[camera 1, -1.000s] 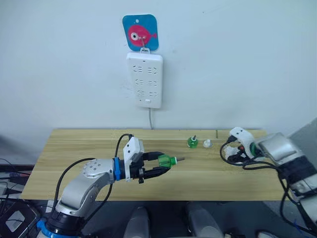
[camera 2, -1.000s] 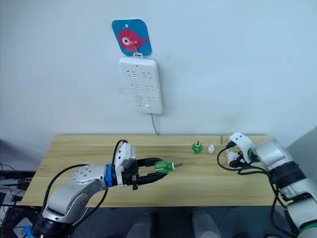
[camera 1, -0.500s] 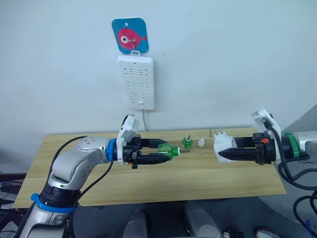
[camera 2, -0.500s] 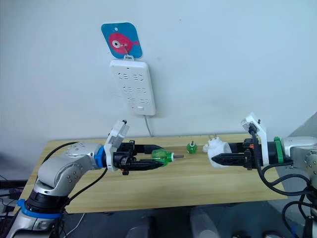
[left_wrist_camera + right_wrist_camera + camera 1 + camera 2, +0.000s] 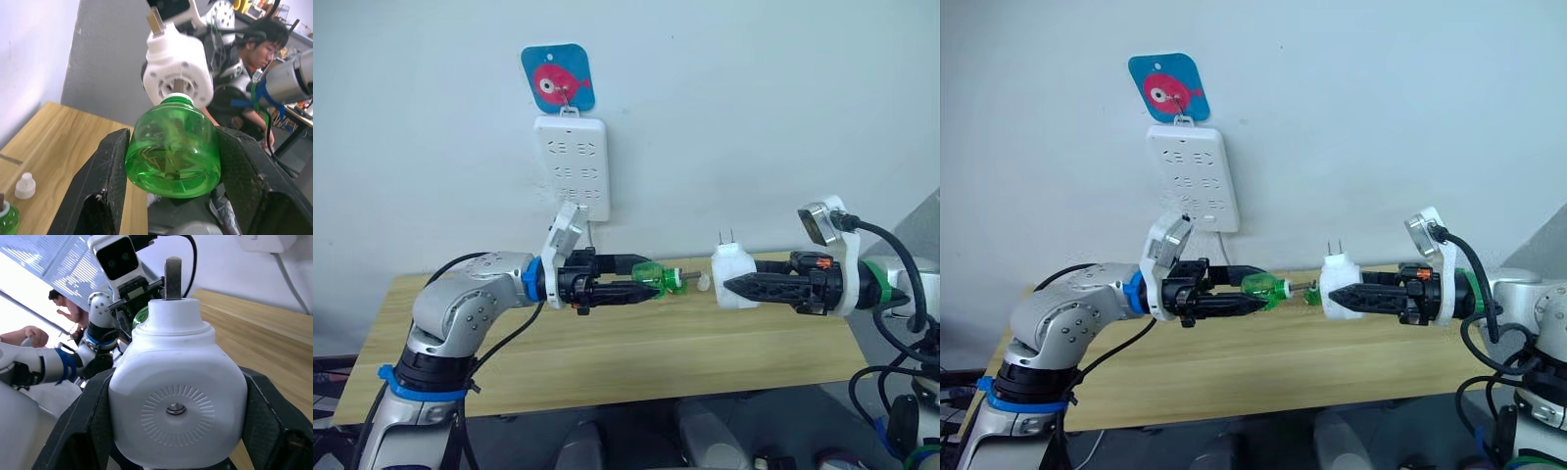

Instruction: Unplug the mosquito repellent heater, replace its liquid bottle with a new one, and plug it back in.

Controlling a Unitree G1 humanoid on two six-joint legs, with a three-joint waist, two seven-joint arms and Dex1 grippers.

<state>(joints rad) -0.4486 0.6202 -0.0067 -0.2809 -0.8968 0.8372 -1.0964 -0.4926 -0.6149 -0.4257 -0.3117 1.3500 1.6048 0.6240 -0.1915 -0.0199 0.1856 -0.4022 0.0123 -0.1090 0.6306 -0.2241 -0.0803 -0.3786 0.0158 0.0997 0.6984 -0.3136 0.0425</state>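
My left gripper (image 5: 649,282) is shut on a green liquid bottle (image 5: 653,278), held sideways above the table with its wick pointing right. Facing it, my right gripper (image 5: 732,285) is shut on the white mosquito repellent heater (image 5: 730,275), whose two prongs point upward. The wick tip lines up with the round opening in the heater's (image 5: 177,73) underside; I cannot tell whether they touch. From the right wrist, the heater's (image 5: 176,401) vented face shows between the fingers. Another green bottle (image 5: 4,218) stands on the table.
A white power strip (image 5: 571,164) hangs on the wall under a blue fish sticker (image 5: 558,78), its cord dropping behind the wooden table (image 5: 607,343). A small white cap (image 5: 24,186) lies near the other bottle. A person (image 5: 259,44) sits beyond the table.
Both arms have risen off the table and come toward each other, closing the gap between bottle and heater. The heater's prongs now point up. The camera has shifted.
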